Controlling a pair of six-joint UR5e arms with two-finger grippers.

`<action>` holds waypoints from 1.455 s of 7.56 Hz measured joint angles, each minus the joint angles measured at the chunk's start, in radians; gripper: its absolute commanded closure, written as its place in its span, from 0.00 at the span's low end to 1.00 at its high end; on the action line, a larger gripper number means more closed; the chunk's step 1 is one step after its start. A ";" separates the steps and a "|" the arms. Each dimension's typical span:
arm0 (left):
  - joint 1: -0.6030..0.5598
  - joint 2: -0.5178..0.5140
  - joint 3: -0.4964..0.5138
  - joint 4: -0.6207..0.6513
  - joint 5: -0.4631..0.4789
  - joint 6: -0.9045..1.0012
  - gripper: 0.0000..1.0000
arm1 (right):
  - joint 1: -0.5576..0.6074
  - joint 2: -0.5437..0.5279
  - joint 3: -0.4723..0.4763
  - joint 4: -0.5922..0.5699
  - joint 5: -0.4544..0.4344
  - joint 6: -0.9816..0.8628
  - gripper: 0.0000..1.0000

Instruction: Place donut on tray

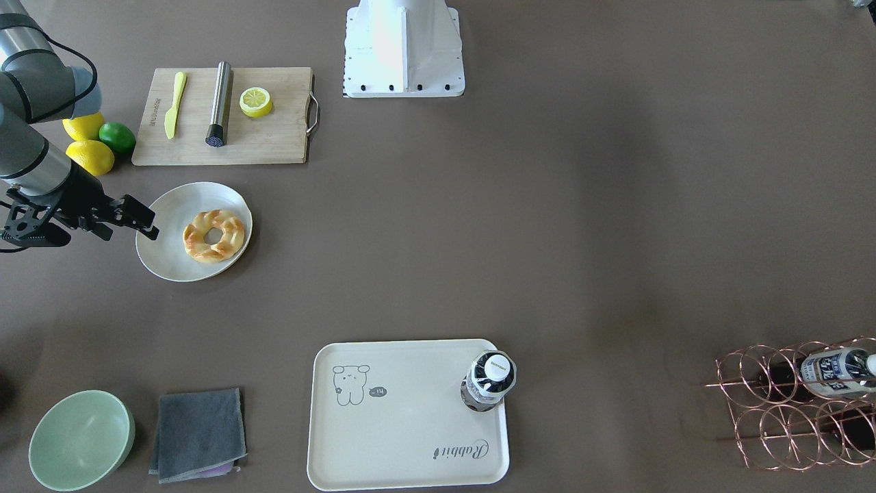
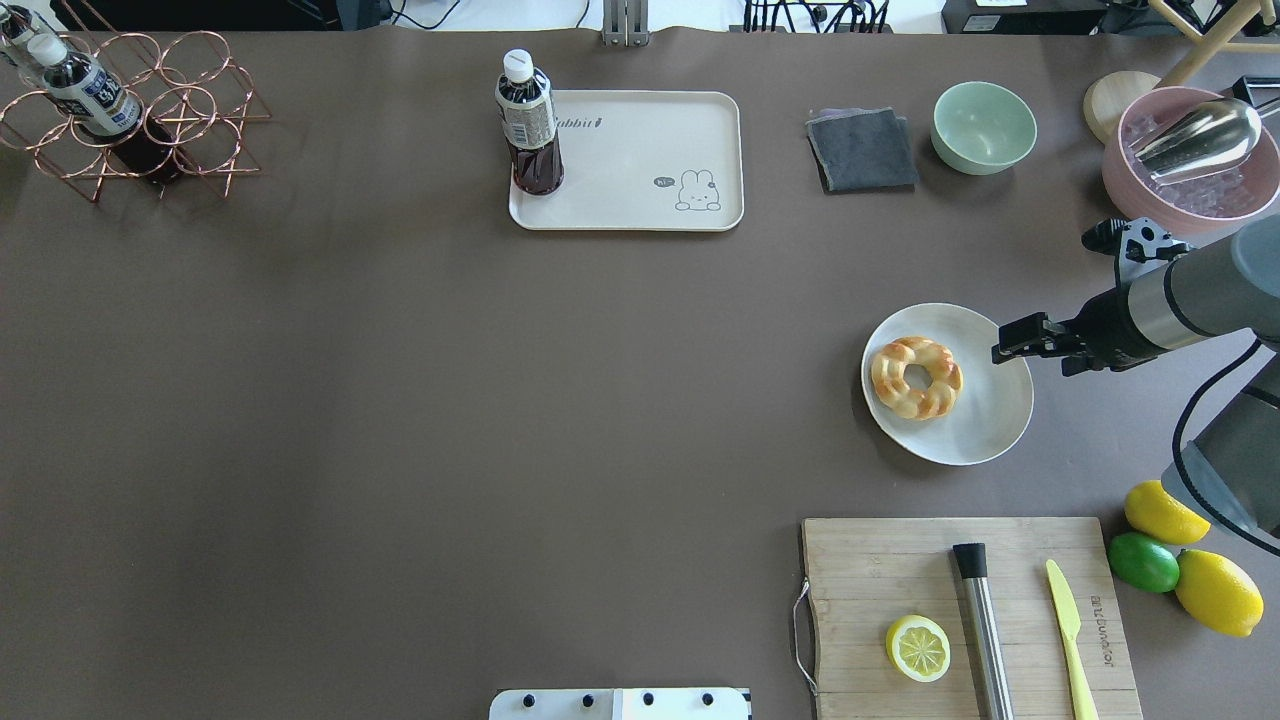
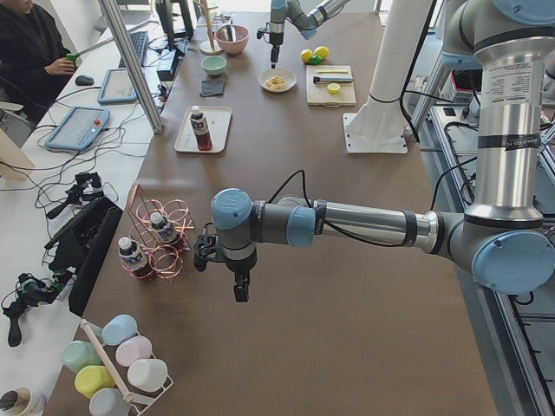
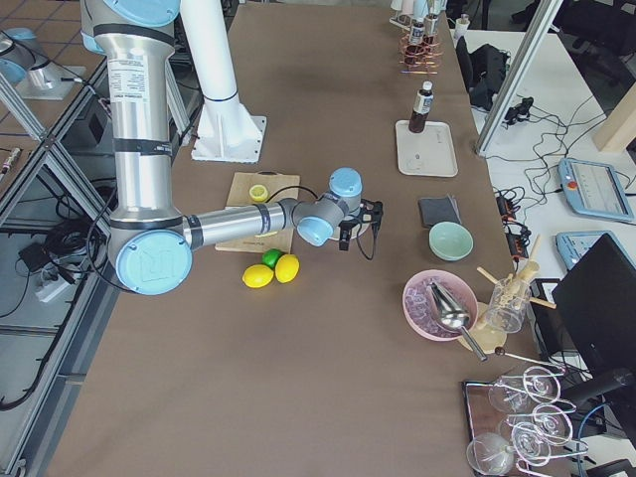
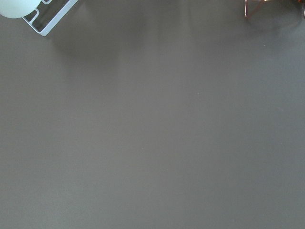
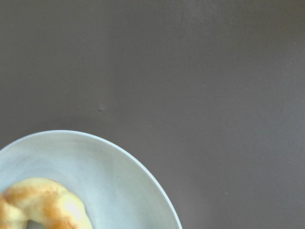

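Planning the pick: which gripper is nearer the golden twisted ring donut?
Right. The right gripper hovers over the edge of the round off-white plate, beside the donut; the left gripper hangs far away near the copper wire rack.

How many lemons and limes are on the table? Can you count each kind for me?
Whole lemons: 2
Lime: 1
Lemon half: 1
Total: 4

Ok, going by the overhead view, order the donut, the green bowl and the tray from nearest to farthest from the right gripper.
From the right gripper:
1. Donut, on the plate beside it.
2. Green bowl, at the far edge.
3. Tray, far edge, further toward the robot's left.
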 measured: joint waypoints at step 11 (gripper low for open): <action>-0.004 0.011 0.000 0.000 0.000 0.005 0.02 | 0.002 -0.031 0.040 0.061 0.032 0.047 1.00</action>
